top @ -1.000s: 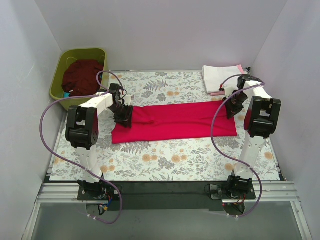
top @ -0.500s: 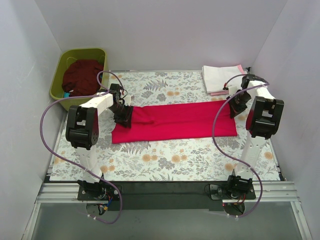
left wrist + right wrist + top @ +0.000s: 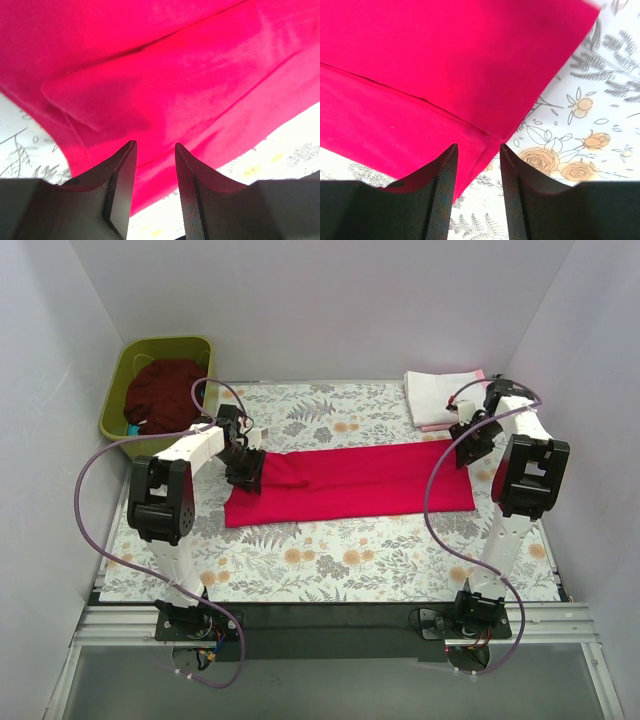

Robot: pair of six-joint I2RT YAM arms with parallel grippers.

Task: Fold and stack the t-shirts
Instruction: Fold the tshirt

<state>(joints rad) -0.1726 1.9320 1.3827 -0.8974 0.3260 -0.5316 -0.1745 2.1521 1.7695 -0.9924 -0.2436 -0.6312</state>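
Jaws on my left arm (image 3: 190, 452) stand parted with nothing between them, low over the left end of the crimson-red t-shirt (image 3: 350, 483). Through the left wrist camera I see red cloth in the gap between the fingers (image 3: 120, 190), with a soft raised fold just ahead of them. Jaws on the right arm (image 3: 525, 472) are likewise parted and grasp nothing. They sit at the shirt's far right corner, where the wrist view shows a doubled layer with a straight fold line and the cloth's edge passing between the two tips. The shirt lies as a long band across the middle of the table, on the grey-and-orange floral table cloth (image 3: 330, 560). At the far right corner a folded white t-shirt (image 3: 440, 392) rests on a pale pink t-shirt (image 3: 436, 427), just beyond the right jaws. The dark maroon t-shirt (image 3: 160, 395) lies bunched in the olive-green tub (image 3: 113, 405) off the far left corner. Pale walls close in on the left, right and behind. A broad strip of floral cloth runs between the shirt's near edge and the arm bases, a narrower one beyond its far edge.
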